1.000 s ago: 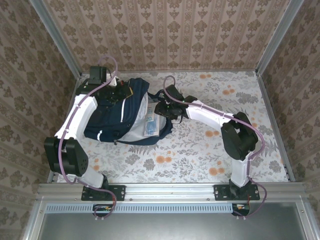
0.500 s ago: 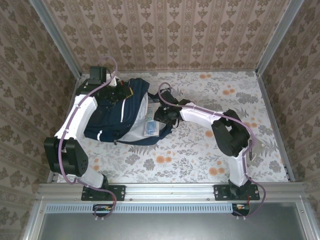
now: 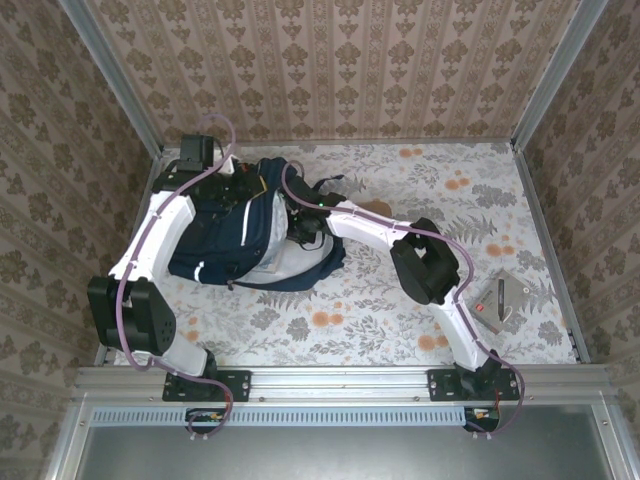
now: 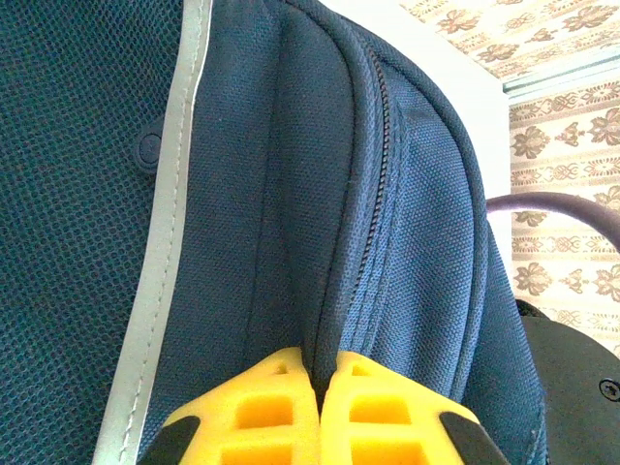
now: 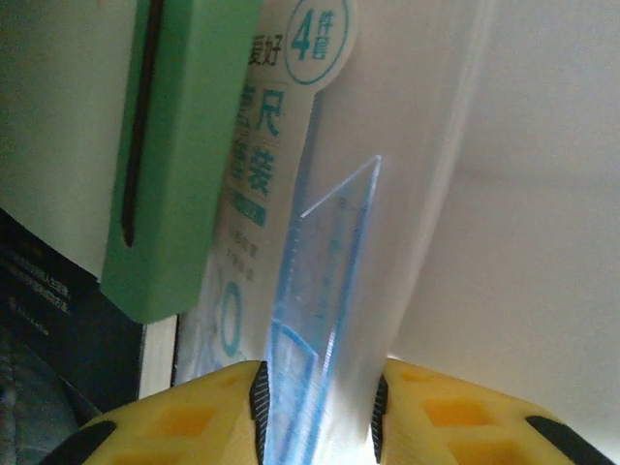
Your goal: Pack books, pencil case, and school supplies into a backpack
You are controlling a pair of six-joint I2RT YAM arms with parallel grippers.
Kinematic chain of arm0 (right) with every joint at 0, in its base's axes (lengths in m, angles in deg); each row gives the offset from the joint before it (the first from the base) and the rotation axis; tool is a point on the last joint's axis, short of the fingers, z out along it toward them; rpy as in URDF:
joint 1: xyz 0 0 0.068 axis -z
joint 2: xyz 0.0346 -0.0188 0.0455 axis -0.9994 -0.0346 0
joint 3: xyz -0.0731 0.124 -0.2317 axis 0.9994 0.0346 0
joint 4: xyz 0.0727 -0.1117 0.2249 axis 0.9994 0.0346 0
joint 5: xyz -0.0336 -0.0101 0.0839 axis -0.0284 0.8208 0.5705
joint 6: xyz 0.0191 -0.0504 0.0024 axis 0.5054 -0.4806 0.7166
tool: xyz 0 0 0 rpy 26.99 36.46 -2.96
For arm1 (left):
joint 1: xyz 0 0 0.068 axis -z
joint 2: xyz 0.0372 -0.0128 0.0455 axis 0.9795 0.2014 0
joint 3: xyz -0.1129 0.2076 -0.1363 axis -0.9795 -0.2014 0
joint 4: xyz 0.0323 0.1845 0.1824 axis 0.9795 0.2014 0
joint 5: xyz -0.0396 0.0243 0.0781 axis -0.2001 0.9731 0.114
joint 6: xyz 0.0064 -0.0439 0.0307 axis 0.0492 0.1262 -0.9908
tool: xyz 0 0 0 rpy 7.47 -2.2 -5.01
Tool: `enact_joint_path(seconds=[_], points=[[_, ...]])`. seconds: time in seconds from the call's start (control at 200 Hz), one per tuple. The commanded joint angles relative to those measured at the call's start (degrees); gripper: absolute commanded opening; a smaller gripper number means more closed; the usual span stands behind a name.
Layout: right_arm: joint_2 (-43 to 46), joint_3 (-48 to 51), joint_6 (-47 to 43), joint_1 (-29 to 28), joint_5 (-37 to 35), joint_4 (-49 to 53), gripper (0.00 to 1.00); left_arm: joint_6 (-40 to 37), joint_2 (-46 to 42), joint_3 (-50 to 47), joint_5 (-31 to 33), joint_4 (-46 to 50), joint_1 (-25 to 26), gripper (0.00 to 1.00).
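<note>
Left of centre, overhead: backpack [image 3: 222, 245].
Left gripper [image 4: 323, 373]: clenched on its fabric.
Right gripper [image 5: 315, 412]: pinching clear blue pack [image 5: 325, 281] inside, beside green box [image 5: 174, 145].
Risk: pack buckles against box if pushed.

2 white-shelled arms, left arm [image 3: 150, 235] and right arm [image 3: 366, 222], bulky black joint housings [image 3: 130, 310], lilac cable [image 4: 552, 200] looped along each, black base plates [image 3: 207, 385] at 6 o'clock, left gripper [image 4: 320, 387] and right gripper [image 5: 315, 407] with yellow cut-out fingertips [image 4: 257, 407] edged black
</note>
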Motion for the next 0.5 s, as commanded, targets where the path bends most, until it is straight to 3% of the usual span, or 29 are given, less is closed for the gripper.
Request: enact_joint_path(seconds=[0.0, 0.165, 0.495], points=[[-0.3, -1.31, 0.03, -0.08, 0.96, 2.73, 0.45, 1.05, -3.93, 0.61, -4.56, -2.77, 0.77, 0.0], [8.63, 8.7, 0.31, 1.28, -0.66, -0.88, 0.5, 0.83, -4.24, 0.73, -4.47, -2.74, 0.31, 0.0], [32.86, 29.88, -0.01, 7.01, -12.14, 1.37, 0.59, 0.89, -4.04, 0.66, -6.85, -4.88, 0.4, 0.0]])
